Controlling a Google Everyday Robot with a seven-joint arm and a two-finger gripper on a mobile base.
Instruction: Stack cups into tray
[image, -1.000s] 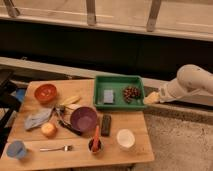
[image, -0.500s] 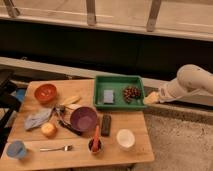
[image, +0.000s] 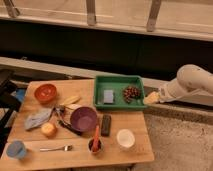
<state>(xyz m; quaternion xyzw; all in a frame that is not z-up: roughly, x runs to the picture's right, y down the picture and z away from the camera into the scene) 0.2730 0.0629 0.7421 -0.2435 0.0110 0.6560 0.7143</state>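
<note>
Change: none; arm, cups and tray sit where they were.
Tray (image: 120, 78): far right corner of table (image: 75, 156), long axis along far edge.
White cup (image: 125, 138): near edge, right of centre, mouth up.
Blue cup (image: 16, 149): near left corner, mouth up.
Gripper (image: 151, 98): just off tray's right edge, fingers spread, holding a pale yellow object.

I see my white hand (image: 151, 98) just beside the right end of the green tray (image: 119, 78). On the light wooden desk (image: 112, 152) sit a light-blue cup (image: 16, 149), a cream-white cup (image: 125, 138), a purple bowl (image: 83, 118) and an orange-red bowl (image: 45, 92).
</note>
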